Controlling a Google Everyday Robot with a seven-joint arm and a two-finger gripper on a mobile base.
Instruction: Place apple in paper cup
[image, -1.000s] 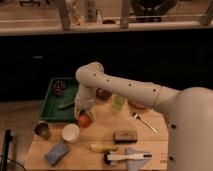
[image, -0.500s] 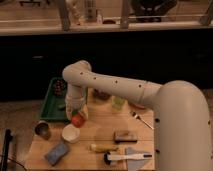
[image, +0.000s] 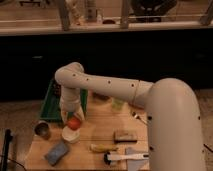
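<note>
The apple (image: 74, 123) is small, round and orange-red. It sits in my gripper (image: 71, 120) at the end of the white arm, on the left side of the table. The gripper is shut on the apple and holds it just above the paper cup (image: 69, 135), a short white cup whose rim shows right below the fruit. The apple overlaps the cup's far rim; I cannot tell whether it touches it.
A shiny metal cup (image: 42, 130) stands left of the paper cup. A green tray (image: 49, 101) lies behind. A blue sponge (image: 57, 152), a banana (image: 102, 148), a brown block (image: 123, 135), a white tool (image: 128, 157), a green cup (image: 117, 104) and a fork (image: 140, 119) lie on the wooden table (image: 90, 130).
My gripper has carried the apple to the left, from beside the paper cup to just above it. The arm has swung left with it.
</note>
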